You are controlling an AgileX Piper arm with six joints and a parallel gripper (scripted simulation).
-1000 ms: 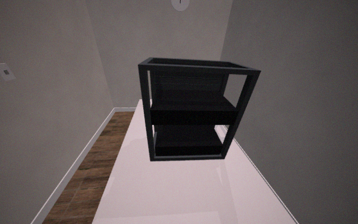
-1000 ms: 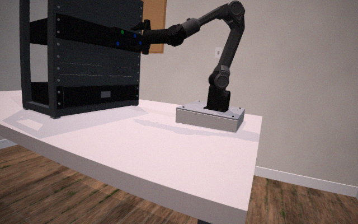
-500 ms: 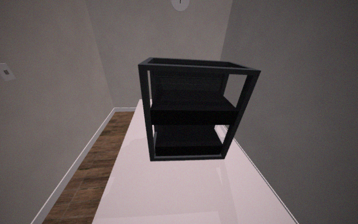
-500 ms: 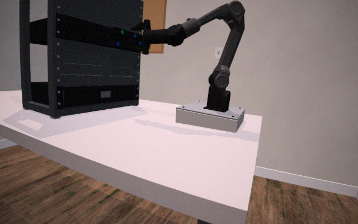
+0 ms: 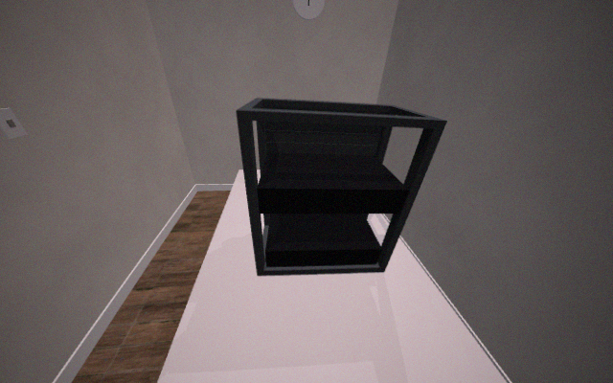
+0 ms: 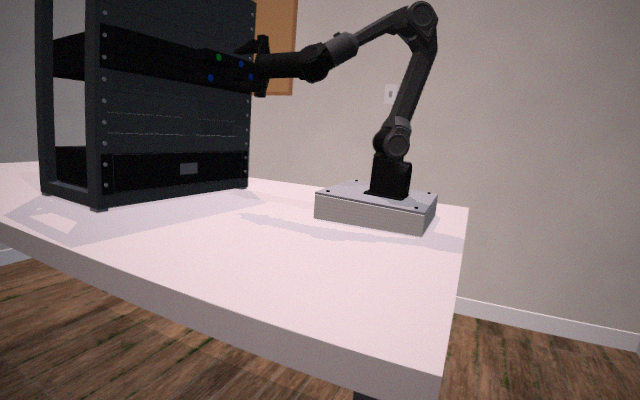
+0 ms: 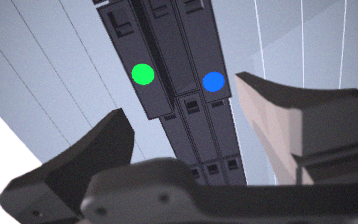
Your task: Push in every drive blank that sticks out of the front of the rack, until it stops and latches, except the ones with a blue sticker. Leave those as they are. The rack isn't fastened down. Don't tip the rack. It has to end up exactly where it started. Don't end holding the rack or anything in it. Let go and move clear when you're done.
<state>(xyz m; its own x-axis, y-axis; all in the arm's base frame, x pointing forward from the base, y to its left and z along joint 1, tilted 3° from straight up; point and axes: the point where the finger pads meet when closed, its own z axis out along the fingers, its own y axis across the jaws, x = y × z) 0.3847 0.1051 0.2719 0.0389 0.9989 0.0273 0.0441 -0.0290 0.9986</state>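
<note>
The black rack (image 6: 145,100) stands at the left of the white table; the top view shows it from the back (image 5: 330,187). Its upper bay holds a row of dark drive blanks (image 6: 225,70). One blank carries a green sticker (image 6: 218,57) and others carry blue stickers (image 6: 241,63). In the wrist view the green-sticker blank (image 7: 142,74) and a blue-sticker blank (image 7: 213,81) look nearer to me than the blanks around them. My gripper (image 6: 260,66) is open and empty, right at the front of these blanks, with its fingers spread on either side of them. I cannot tell whether it touches them.
The arm's grey base (image 6: 375,206) sits on the table to the right of the rack. A second dark unit (image 6: 175,170) fills the rack's lowest bay. The table edge runs close along the front, with wood floor below.
</note>
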